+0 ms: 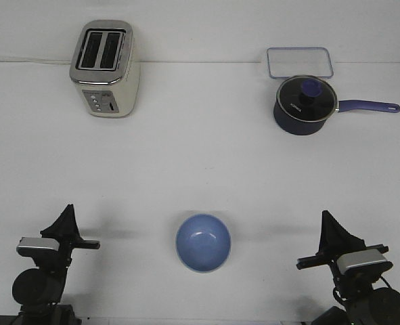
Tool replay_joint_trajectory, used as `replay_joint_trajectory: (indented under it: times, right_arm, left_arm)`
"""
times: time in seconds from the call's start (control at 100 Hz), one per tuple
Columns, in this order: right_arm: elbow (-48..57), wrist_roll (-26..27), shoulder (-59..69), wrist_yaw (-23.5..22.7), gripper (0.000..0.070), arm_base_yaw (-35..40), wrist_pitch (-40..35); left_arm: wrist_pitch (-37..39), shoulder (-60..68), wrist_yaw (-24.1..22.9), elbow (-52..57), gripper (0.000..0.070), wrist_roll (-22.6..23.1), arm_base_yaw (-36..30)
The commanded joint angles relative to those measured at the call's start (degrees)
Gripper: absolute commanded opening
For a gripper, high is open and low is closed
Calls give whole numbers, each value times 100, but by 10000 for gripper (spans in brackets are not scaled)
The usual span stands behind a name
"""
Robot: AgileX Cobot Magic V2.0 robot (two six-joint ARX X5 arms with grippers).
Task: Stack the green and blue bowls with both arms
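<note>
The light blue bowl (203, 242) sits upright and empty on the white table, near the front edge at the middle. No green bowl shows in this view. My left gripper (68, 215) rests at the front left, well to the left of the bowl. Its fingers come together in one point and hold nothing. My right gripper (327, 222) rests at the front right, well to the right of the bowl. It is also drawn to a point and holds nothing. Both are apart from the bowl.
A cream toaster (105, 68) stands at the back left. A dark blue lidded saucepan (304, 103) with a long handle pointing right stands at the back right. A clear rectangular container (300, 62) lies just behind it.
</note>
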Motion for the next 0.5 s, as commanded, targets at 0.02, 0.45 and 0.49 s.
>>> replay_joint_trajectory:
  times: [0.02,0.45,0.49]
  right_arm:
    - [-4,-42,-2,11,3,35,55]
    - [-4,-42,0,11,3,35,55]
    - [-4,-42,-2,9,3,35,57]
  left_arm:
    - [114,-11,28,-87,15,-70,15]
    - [374,-7,28,-236,15,-66,13]
    - [372,-7,28,-236,15,-66,13]
